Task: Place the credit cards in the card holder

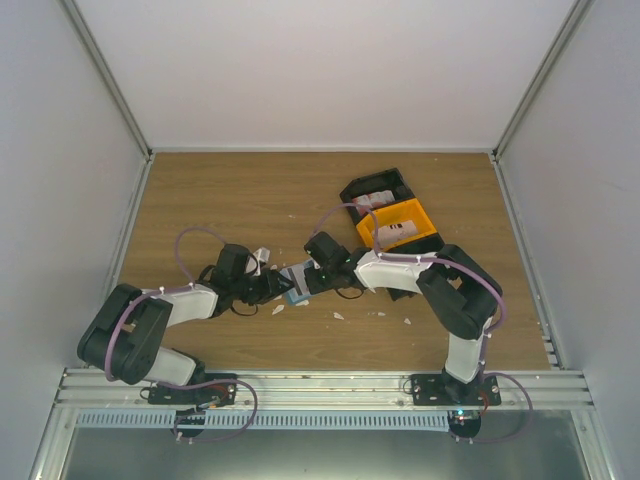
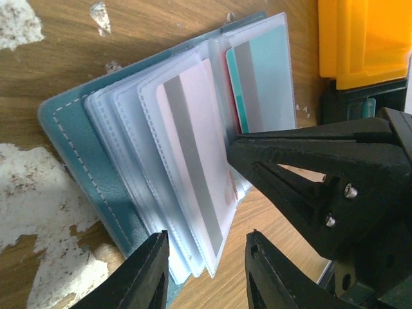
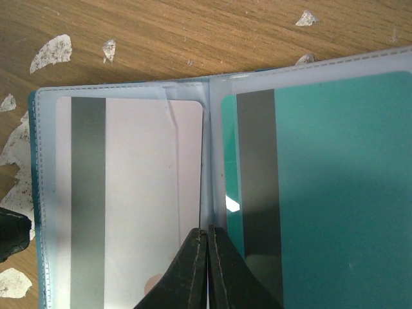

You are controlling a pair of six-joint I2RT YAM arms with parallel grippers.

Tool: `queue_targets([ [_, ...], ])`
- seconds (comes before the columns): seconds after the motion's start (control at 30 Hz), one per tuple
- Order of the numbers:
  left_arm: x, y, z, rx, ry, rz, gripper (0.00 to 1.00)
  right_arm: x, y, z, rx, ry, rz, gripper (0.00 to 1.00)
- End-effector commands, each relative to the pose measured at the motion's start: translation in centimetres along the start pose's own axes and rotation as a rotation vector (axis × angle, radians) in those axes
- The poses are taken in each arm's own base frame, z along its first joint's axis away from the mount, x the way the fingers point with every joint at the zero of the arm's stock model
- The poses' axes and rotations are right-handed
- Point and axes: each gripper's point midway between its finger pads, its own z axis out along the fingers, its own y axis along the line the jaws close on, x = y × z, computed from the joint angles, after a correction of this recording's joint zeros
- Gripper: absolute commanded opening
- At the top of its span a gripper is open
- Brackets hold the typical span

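Midway across the wooden desk (image 1: 220, 200), between the two arms, the card holder (image 1: 296, 284) lies open. It has a dull teal cover with pale stitching along its edge and several clear plastic sleeves (image 2: 122, 135) fanned out like pages. One sleeve holds a pale pink card (image 3: 151, 193) with a grey magnetic stripe down its length. The facing sleeve holds a teal card (image 3: 335, 180) with the same kind of stripe. A thin red edge shows beside the teal card in the left wrist view.

The right gripper (image 3: 207, 233) is closed, its tips pressed together at the fold between these two sleeves. Whether it pinches plastic is hard to tell. The left gripper (image 2: 207, 237) is part open, its fingers straddling the lower edge of the fanned sleeves, with a gap showing on one side.

White paper-like scraps (image 2: 19, 26) are scattered on the wood around the holder. Behind the right arm sit an orange bin (image 1: 412, 216) and a black bin (image 1: 395, 182), each holding pale flat items too small to identify.

Both cards show only their striped sides. The right wrist view cuts off the holder's far right and bottom, and the black fingers cover part of the sleeves.
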Motion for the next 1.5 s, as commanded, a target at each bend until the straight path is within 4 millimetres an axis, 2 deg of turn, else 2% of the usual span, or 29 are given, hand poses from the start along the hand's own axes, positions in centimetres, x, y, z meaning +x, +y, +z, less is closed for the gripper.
queue_targets([
  [0.0, -1.5, -1.7, -0.1, 0.063, -0.039, 0.046, 0.36, 2.4, -1.6, 0.9, 0.043, 0.076, -0.002, 0.04],
  [0.27, -1.2, -1.4, 0.5, 0.075, -0.020, 0.037, 0.36, 2.5, -1.5, 1.0, 0.036, 0.079, -0.001, 0.03],
  [0.6, -1.4, -2.0, 0.8, 0.107, -0.011, 0.070, 0.35, 2.8, -1.5, 1.3, 0.031, 0.090, -0.001, 0.03],
  [0.83, -1.5, -2.8, 1.3, 0.139, 0.015, 0.093, 0.35, 2.3, -1.0, 0.9, 0.008, 0.076, -0.008, 0.04],
  [0.97, -1.6, -3.2, 1.7, 0.156, 0.029, 0.107, 0.35, 0.4, -0.2, -0.7, -0.009, 0.015, 0.000, 0.07],
  [1.03, -1.7, -3.5, 1.8, 0.164, 0.034, 0.111, 0.35, -0.5, -0.4, -1.6, 0.014, -0.015, 0.016, 0.08],
  [1.27, -2.1, -4.5, 2.7, 0.180, 0.051, 0.123, 0.35, -1.9, -1.7, -4.3, 0.091, -0.102, 0.078, 0.10],
  [1.47, -2.8, -5.7, 3.8, 0.190, 0.065, 0.147, 0.38, -3.0, -4.2, -7.5, 0.143, -0.207, 0.150, 0.13],
])
